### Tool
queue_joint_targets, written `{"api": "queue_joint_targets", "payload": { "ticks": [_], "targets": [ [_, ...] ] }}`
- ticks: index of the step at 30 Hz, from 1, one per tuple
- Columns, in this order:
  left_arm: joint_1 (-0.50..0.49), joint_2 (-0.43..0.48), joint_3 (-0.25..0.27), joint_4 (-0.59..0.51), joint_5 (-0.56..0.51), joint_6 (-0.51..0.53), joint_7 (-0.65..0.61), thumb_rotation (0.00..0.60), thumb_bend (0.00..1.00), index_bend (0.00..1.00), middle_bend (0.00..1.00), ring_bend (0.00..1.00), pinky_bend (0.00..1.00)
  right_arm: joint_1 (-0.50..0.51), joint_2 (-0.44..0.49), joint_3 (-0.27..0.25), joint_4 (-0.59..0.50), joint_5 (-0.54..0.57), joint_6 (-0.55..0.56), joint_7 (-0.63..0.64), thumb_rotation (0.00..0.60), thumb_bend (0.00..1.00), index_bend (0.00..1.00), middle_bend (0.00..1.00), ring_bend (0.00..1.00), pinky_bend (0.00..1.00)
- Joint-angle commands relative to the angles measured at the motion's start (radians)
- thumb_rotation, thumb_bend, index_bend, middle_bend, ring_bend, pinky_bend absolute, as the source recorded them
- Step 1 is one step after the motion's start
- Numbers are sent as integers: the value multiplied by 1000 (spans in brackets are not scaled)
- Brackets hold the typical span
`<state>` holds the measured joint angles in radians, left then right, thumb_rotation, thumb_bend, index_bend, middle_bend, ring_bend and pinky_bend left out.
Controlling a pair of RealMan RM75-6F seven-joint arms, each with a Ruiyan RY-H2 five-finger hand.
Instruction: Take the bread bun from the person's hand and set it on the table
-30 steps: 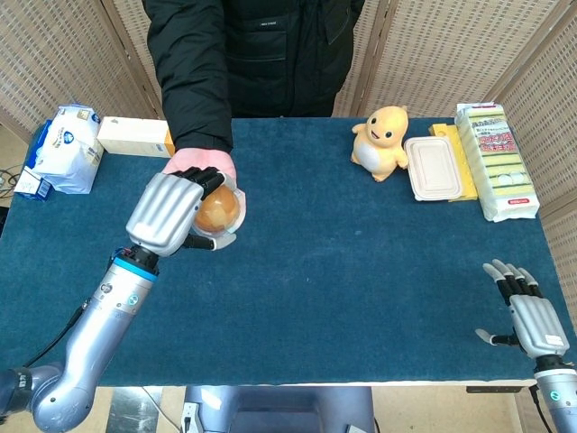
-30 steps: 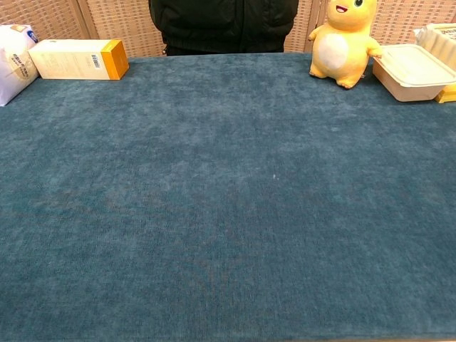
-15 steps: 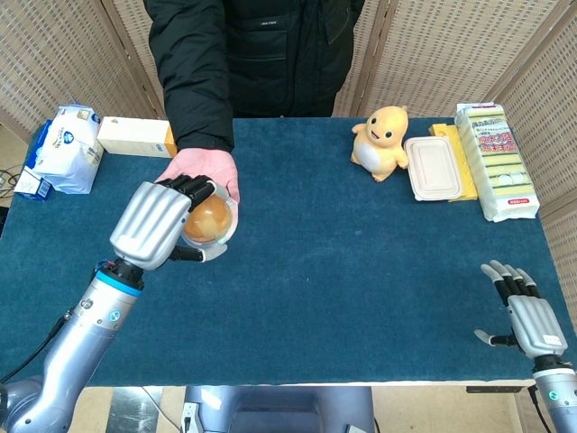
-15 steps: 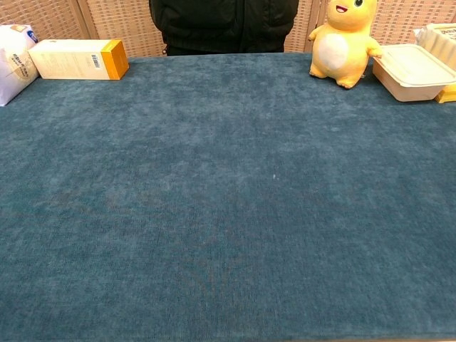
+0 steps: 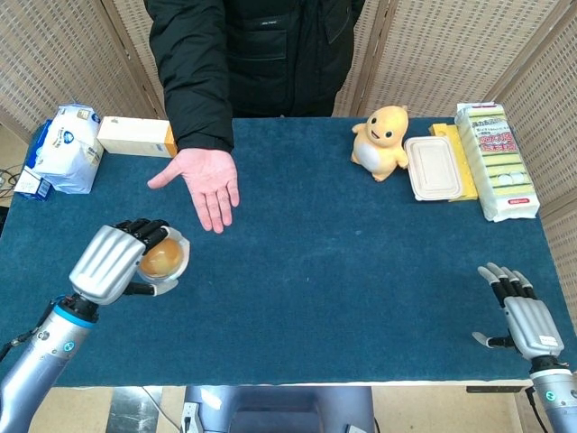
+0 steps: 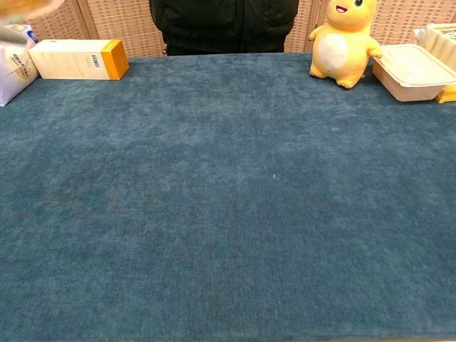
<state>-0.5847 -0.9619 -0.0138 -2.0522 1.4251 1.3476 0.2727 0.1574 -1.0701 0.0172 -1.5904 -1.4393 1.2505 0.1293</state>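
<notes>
We have the bread bun point(image 5: 162, 259), in a clear wrapper, gripped in our left hand point(image 5: 122, 262), fingers curled over its top, above the near-left part of the desk point(image 5: 343, 271). It is not touching the cloth yet. The person's hand point(image 5: 206, 180) lies open and empty, palm up, just beyond ours.

The main risk, as we judge it, is in the release: if we open our fingers while the bun is off the surface, it could drop and roll, and the slippery wrapper could snag on a finger as we pull away. The desk's left and near edges are close, so a roll that way might carry it off.

Open blue cloth stretches to the right and centre. Our right hand point(image 5: 526, 317) hovers over the near-right corner, fingers spread and holding nothing. The yellow plush toy point(image 5: 384, 142), lidded food container point(image 5: 433, 168), paper box point(image 5: 135, 137) and white bag point(image 5: 67, 149) sit along the far edge, well apart from us.
</notes>
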Motion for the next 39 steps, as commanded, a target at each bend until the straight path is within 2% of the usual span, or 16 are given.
{"api": "queue_joint_targets", "payload": {
  "ticks": [1, 9, 12, 15, 16, 18, 20, 21, 26, 29, 33, 39],
  "targets": [
    [54, -91, 21, 173, -44, -27, -83, 600, 176, 433, 540, 424, 538, 1, -4, -2, 1, -1, -2, -7, 600, 31, 59, 0, 0, 0],
    [-14, -302, -61, 501, -171, -213, -201, 600, 175, 433, 540, 424, 538, 8, -12, -7, -3, 5, -20, -30, 600, 30, 59, 0, 0, 0],
    [-40, -368, -86, 583, -191, -267, -240, 600, 175, 434, 540, 424, 538, 10, -12, -6, -1, 10, -26, -32, 600, 30, 59, 0, 0, 0],
    [-65, -409, -103, 618, -208, -315, -245, 600, 175, 433, 531, 410, 516, 12, -14, -6, 1, 15, -32, -36, 600, 31, 59, 0, 0, 0],
    [-71, -417, -109, 620, -219, -325, -237, 600, 176, 422, 492, 369, 483, 13, -15, -5, 2, 17, -34, -38, 600, 31, 59, 0, 0, 0],
    [-80, -423, -123, 606, -254, -348, -216, 600, 161, 256, 284, 187, 366, 14, -15, -5, 1, 19, -37, -39, 600, 31, 59, 0, 0, 0],
    [-87, -417, -131, 587, -277, -364, -193, 600, 125, 45, 64, 31, 262, 14, -15, -4, 1, 22, -37, -38, 600, 30, 59, 0, 0, 0],
    [-89, -410, -135, 574, -293, -370, -176, 600, 105, 2, 15, 3, 230, 14, -15, -4, 1, 23, -38, -39, 600, 30, 59, 0, 0, 0],
    [-83, -366, -142, 510, -324, -384, -159, 600, 69, 0, 0, 0, 185, 14, -10, -6, -1, 20, -38, -33, 600, 30, 59, 0, 0, 0],
    [-56, -324, -139, 478, -267, -356, -221, 600, 64, 0, 0, 0, 173, 13, -9, -7, -2, 19, -36, -32, 600, 31, 59, 0, 0, 0],
    [4, -239, -105, 430, -162, -297, -311, 600, 63, 0, 0, 0, 151, 13, -7, -10, -5, 14, -36, -30, 600, 30, 59, 0, 0, 0],
    [180, -116, -9, 411, -13, -83, -411, 600, 41, 0, 0, 0, 67, 9, -5, -8, -5, 15, -26, -33, 600, 31, 59, 0, 0, 0]
  ]
}}
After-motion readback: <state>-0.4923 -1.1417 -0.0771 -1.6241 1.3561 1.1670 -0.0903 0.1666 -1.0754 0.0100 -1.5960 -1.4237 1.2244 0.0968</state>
